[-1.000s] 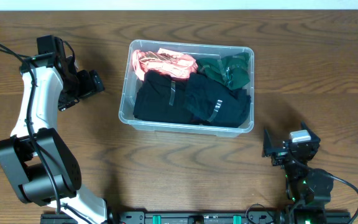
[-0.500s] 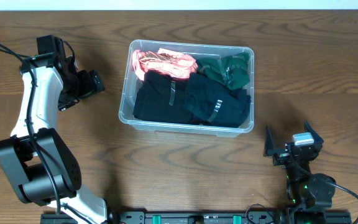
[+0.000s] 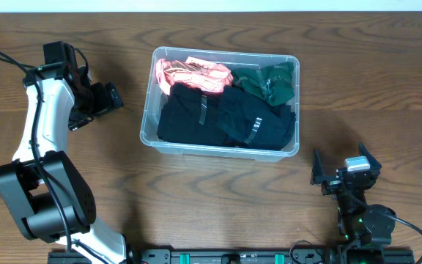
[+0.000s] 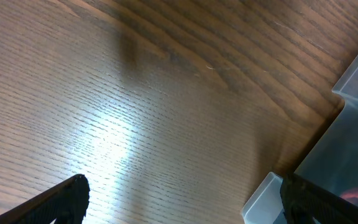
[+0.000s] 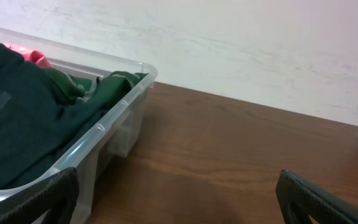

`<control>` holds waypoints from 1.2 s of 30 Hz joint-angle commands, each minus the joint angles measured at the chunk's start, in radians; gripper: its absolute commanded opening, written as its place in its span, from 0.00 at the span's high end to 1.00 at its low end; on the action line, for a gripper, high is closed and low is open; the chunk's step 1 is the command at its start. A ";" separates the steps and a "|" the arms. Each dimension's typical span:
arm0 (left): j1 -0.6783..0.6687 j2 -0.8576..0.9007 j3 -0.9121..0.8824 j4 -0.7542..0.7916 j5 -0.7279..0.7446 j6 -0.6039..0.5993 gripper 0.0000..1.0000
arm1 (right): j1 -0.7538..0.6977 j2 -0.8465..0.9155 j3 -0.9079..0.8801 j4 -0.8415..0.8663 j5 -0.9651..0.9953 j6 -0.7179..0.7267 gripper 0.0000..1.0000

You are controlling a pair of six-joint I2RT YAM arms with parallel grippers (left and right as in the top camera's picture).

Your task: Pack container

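The clear plastic container (image 3: 147, 117) stands at the table's middle, filled with black (image 3: 222, 117), pink (image 3: 189, 71) and dark green (image 3: 268, 82) clothes. My left gripper (image 3: 112, 97) is open and empty, just left of the container; its wrist view shows the container's corner (image 4: 353, 143) at the right. My right gripper (image 3: 343, 172) is open and empty, near the front edge, below the container's right corner. Its wrist view shows the container's rim (image 5: 114, 115) with dark clothes (image 5: 23, 118) inside.
The wooden table (image 3: 218, 202) surrounds the container. A pale wall (image 5: 247, 50) stands behind the table in the right wrist view. The arm bases sit at the front edge.
The right gripper rose slightly between the first two frames, then stayed still. The left arm and the container have not moved.
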 commanded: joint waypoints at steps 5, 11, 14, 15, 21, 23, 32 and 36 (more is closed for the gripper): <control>0.003 0.002 -0.004 -0.002 -0.005 0.005 0.02 | 0.007 -0.007 -0.002 -0.005 0.013 0.011 0.01; 0.003 0.002 -0.004 -0.002 -0.061 0.006 0.02 | 0.007 -0.007 -0.002 -0.005 0.013 0.011 0.01; 0.003 -0.029 -0.004 -0.003 -0.060 0.005 0.02 | 0.007 -0.007 -0.002 -0.005 0.013 0.011 0.01; 0.003 -0.046 -0.004 -0.005 -0.054 0.005 0.02 | 0.007 -0.007 -0.002 -0.005 0.013 0.011 0.01; -0.043 -0.224 -0.005 -0.003 -0.052 0.006 0.02 | 0.007 -0.007 -0.002 -0.005 0.013 0.011 0.01; -0.069 -0.295 -0.013 0.016 -0.058 0.006 0.02 | 0.007 -0.007 -0.002 -0.005 0.013 0.011 0.01; -0.245 -0.652 -0.250 0.444 -0.058 0.039 0.02 | 0.007 -0.007 -0.002 -0.005 0.013 0.011 0.01; -0.298 -0.815 -0.436 0.631 -0.057 0.058 0.02 | 0.007 -0.007 -0.002 -0.005 0.013 0.011 0.01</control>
